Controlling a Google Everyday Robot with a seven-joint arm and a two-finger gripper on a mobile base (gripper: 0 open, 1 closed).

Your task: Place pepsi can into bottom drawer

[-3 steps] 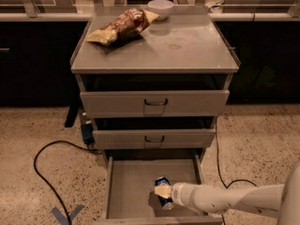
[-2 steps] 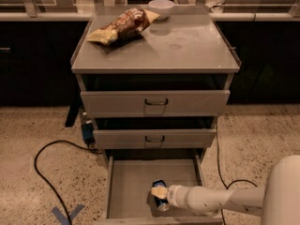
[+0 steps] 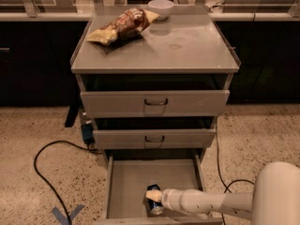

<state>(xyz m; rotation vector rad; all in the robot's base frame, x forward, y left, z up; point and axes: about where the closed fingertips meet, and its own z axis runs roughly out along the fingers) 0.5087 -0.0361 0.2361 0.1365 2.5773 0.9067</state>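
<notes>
The bottom drawer [image 3: 133,177] of the grey cabinet is pulled open, its flat grey floor in view. The pepsi can [image 3: 155,203], blue with a silver end, is low inside the drawer near its front middle. My gripper [image 3: 153,195] reaches in from the right on a white arm and sits right at the can's upper end. Whether the can rests on the drawer floor I cannot tell.
A chip bag [image 3: 123,26] and a white bowl [image 3: 161,7] lie on the cabinet top [image 3: 187,46]. The two upper drawers [image 3: 154,103] are closed. A black cable [image 3: 44,172] loops on the floor at left, and blue tape [image 3: 65,214] marks the floor.
The arm and the can have shifted left and slightly lower inside the bottom drawer. More of the arm's white body shows at the lower right.
</notes>
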